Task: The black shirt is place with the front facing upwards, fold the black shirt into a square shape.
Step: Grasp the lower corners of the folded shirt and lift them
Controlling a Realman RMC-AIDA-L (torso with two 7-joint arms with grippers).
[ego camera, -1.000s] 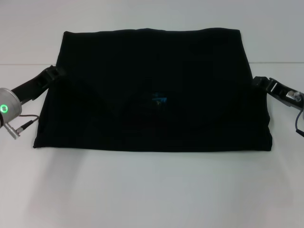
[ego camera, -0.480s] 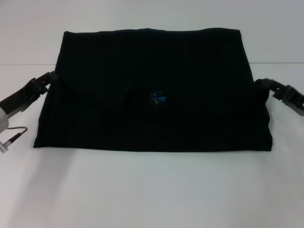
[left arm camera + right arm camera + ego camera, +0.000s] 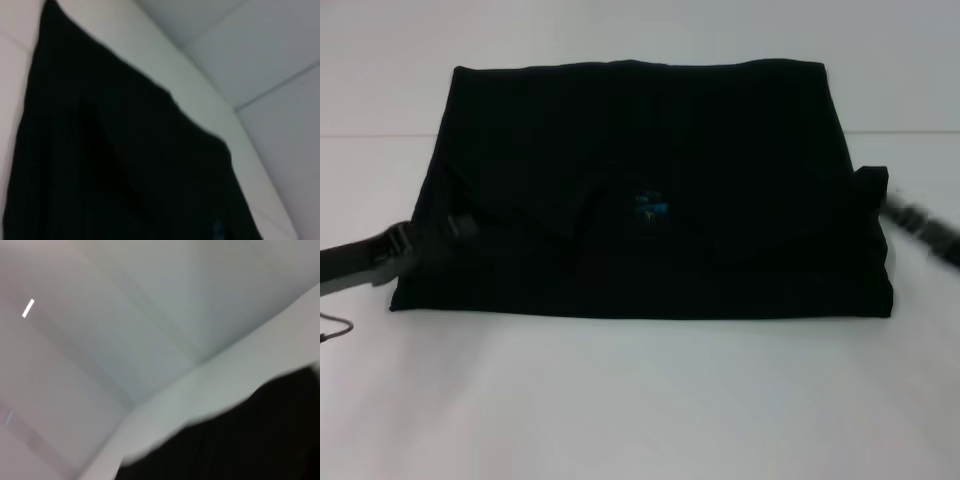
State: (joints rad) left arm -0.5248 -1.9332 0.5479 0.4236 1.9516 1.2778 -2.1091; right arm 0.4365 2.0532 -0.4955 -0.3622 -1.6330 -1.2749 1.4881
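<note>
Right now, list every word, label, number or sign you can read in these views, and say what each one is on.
No text can be read.
Small blue label near the middle of the folded black shirt: too small and blurred to read.
No other print shows on the shirt's upward face.
White table: no markings.

Bare table (image 3: 640, 400) lies open all around the black shirt (image 3: 640, 190).

matt black cloth shirt (image 3: 650, 190), smooth white table (image 3: 640, 400)

left gripper (image 3: 460, 226) black with a grey band, thin looped cable by its arm, right gripper (image 3: 920, 225) black, blurred
</note>
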